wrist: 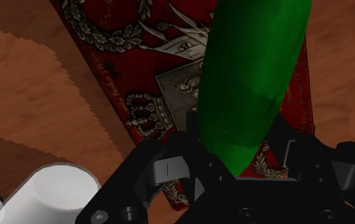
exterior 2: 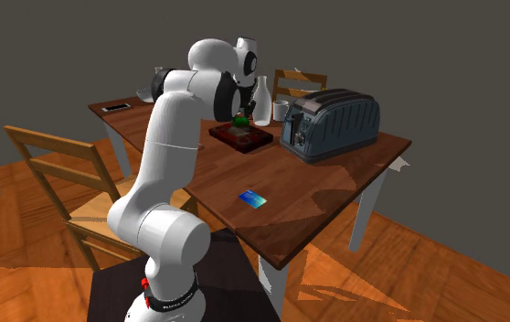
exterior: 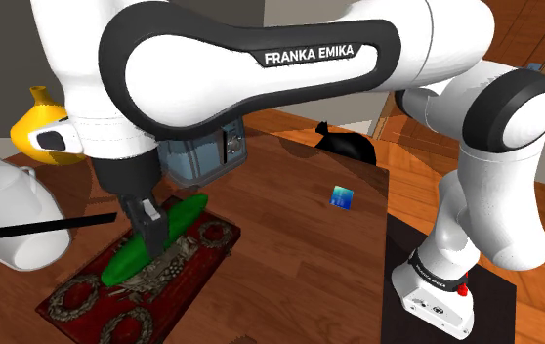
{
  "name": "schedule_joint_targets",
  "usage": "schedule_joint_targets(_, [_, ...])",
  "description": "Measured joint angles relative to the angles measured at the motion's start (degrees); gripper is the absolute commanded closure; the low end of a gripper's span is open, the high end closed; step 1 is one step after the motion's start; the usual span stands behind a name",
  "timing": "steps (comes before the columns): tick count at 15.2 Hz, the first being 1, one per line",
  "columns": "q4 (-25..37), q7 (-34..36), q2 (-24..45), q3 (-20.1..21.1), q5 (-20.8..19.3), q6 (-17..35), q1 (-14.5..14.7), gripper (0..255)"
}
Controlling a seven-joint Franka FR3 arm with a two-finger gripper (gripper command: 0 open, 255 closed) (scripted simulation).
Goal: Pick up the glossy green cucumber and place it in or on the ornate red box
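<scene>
The glossy green cucumber (exterior: 188,209) lies slanted over the lid of the ornate red box (exterior: 185,283), which carries silver wreaths and scrollwork. My black gripper (exterior: 151,235) comes down on the cucumber's middle and is shut on it. In the wrist view the two fingers press against the sides of the cucumber (wrist: 252,76), with the red box (wrist: 106,57) right beneath. I cannot tell whether the cucumber touches the lid. From the second exterior view the cucumber (exterior 2: 240,119) shows as a small green spot above the box (exterior 2: 244,139).
A dark toaster (exterior: 202,151) stands just behind the box. A white jug (exterior: 7,210) and a yellow vessel (exterior: 41,122) are at the shoulder view's left. A blue card (exterior: 341,196) lies mid-table. Wooden chairs (exterior 2: 52,174) flank the table.
</scene>
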Motion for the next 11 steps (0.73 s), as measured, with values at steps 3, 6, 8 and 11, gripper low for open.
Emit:
schedule_joint_targets(3, [-2.45,-0.3,-0.05,-0.03,0.09,2.27,-0.19,255])
schedule_joint_targets(6, [-2.94,-0.4,-0.18,-0.05,0.11,2.69,-0.27,255])
schedule_joint_targets(8, [-2.93,-0.42,-0.14,-0.06,0.11,2.75,-0.28,255])
schedule_joint_targets(11, [-2.98,-0.41,-0.07,-0.04,0.11,2.81,-0.25,0])
